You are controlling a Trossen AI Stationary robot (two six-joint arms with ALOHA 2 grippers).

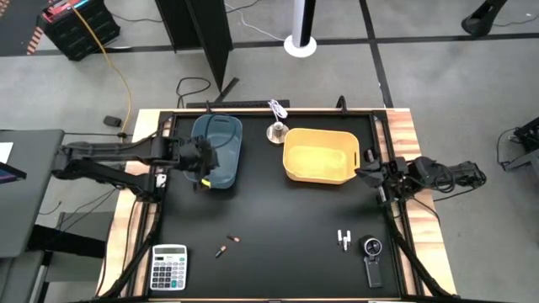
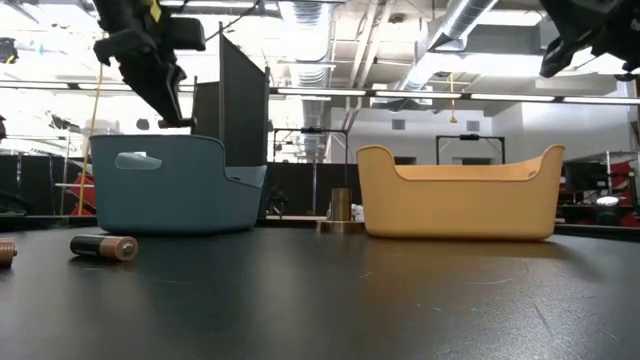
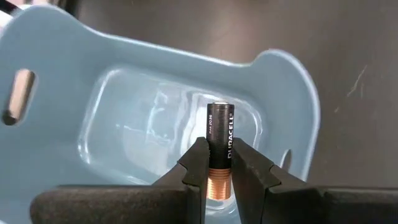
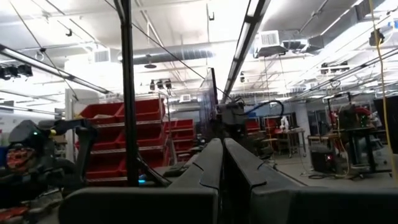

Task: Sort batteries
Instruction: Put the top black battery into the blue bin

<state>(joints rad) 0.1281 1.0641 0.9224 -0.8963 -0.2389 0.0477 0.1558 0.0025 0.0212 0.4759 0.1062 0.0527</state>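
The left gripper is clamped on a dark battery with a coppery end, holding it roughly level right over the blue bin, so the step in hand looks like the drop-off. To do it well, the arm probably just needs to stay centred over the bin's floor, maybe ease down a bit and then let go, because a smooth little cylinder like that will likely bounce and roll on hard plastic if it falls from high up. The bin is glossy moulded plastic with rounded corners, a raised scooped end and a slot handle, so once the battery is inside it shouldn't escape. The yellow bin beside it is the same shape, matte-looking, and nothing shows in it from above. Still out on the black table, which looks flat and slightly sheeny: two dark batteries near the calculator, lying on their sides, and three white batteries just beside a black gadget with a round dial. So sorting seems to be in its early stages. The right gripper waits at the table's right edge past the yellow bin, fingers pressed together on nothing. A small metal cup sits between the bins at the back.
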